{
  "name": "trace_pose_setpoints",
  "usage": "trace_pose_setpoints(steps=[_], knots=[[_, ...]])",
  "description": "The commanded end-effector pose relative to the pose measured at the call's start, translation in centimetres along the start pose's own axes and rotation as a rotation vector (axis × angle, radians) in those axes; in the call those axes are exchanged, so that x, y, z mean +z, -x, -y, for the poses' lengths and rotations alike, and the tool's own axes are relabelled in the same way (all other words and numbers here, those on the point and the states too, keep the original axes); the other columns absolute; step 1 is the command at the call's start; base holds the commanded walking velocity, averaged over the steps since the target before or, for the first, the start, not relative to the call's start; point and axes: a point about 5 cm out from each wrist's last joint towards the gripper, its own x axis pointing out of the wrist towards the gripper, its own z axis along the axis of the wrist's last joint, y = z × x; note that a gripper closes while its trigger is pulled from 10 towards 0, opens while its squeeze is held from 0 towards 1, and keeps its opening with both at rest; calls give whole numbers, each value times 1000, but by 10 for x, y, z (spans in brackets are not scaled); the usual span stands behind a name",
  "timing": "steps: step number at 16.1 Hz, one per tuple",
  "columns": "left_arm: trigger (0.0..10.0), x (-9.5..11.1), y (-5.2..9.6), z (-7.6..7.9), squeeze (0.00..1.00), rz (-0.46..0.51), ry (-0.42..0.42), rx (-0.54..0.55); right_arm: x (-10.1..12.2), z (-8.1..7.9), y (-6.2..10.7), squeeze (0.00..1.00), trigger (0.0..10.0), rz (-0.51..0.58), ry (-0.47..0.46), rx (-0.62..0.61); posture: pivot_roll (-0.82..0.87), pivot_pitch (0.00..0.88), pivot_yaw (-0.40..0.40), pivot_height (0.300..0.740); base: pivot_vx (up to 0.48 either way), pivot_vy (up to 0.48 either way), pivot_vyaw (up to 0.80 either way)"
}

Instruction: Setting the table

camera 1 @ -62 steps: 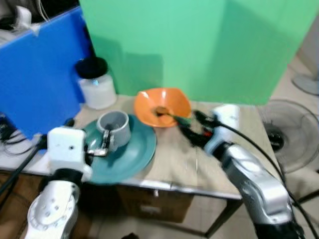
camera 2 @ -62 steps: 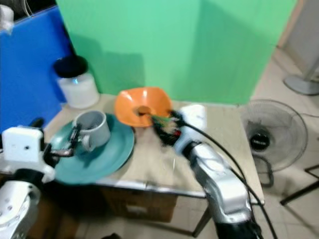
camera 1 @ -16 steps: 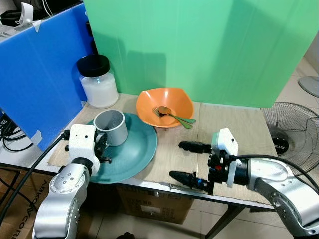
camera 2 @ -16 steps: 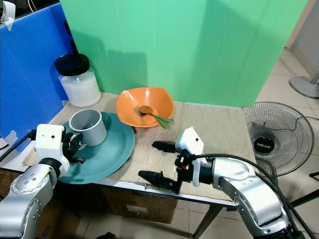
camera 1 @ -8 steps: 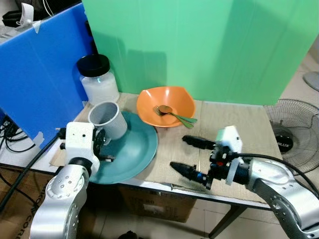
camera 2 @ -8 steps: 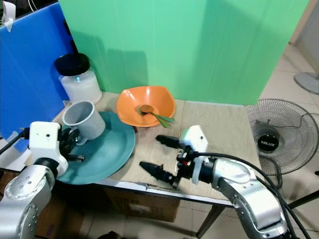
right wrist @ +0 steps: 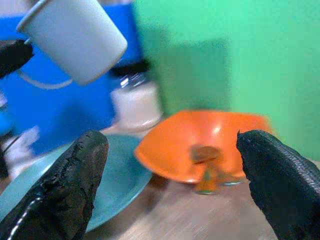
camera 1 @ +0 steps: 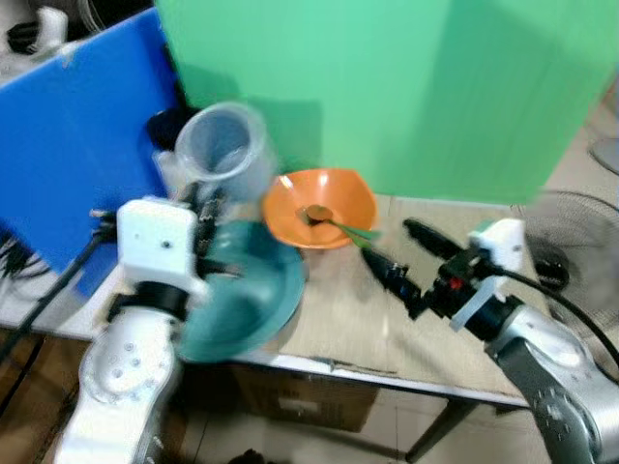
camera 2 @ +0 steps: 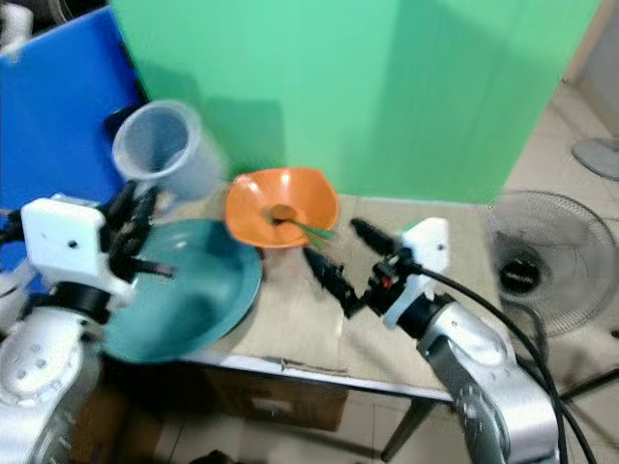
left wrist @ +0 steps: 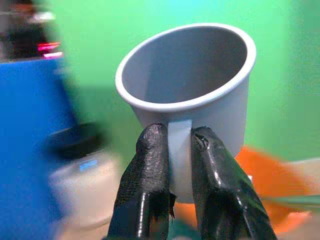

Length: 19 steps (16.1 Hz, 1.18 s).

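Observation:
My left gripper [left wrist: 174, 139] is shut on the handle of a grey cup [camera 1: 224, 150] and holds it tilted in the air, well above the teal plate [camera 1: 247, 300] on the table's left. An orange bowl [camera 1: 334, 198] stands behind the plate, with a brown spoon [right wrist: 202, 152] and a green utensil lying in it. My right gripper [camera 1: 389, 244] hovers open and empty over the beige mat, just right of the bowl, its fingers [right wrist: 70, 185] pointing towards the bowl and plate.
A white jar with a black lid [right wrist: 135, 100] stands at the back left, partly hidden behind the raised cup. A blue panel [camera 1: 68, 145] borders the left side and a green screen [camera 1: 406, 87] the back. A floor fan [camera 2: 527, 261] stands right of the table.
My left gripper has lifted the cup off the teal plate and raised it high. My right gripper has moved towards the bowl.

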Motion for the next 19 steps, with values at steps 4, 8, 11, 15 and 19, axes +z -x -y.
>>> trace_pose_setpoints(steps=[4, 8, 11, 15, 19], knots=[[10000, 1, -3, 14, 0, -10, -3, -51, 10, 2, 3, 0, 10000, 21, 23, -181, -29, 0, 66, 740, 0, 0, -781], [10000, 2, -10, 10, 0, -2, 10, -10, 15, 12, 3, 0, 10000, 17, 36, -264, -43, 0, 72, 740, 0, 0, -783], [10000, -11, -12, 10, 0, -66, -15, 20, -1, 29, 9, 0, 10000, -103, 20, -418, -44, 0, 70, 740, 0, 0, -763], [10000, -17, -16, -1, 0, -78, -35, 49, -1, 29, 0, 0, 10000, -101, 56, -443, -53, 0, 87, 740, 0, -88, -764], [10000, -18, -20, -5, 0, -74, -56, 54, 0, 26, -3, 0, 10000, -100, 65, -444, -60, 0, 93, 740, 0, -399, -763]])
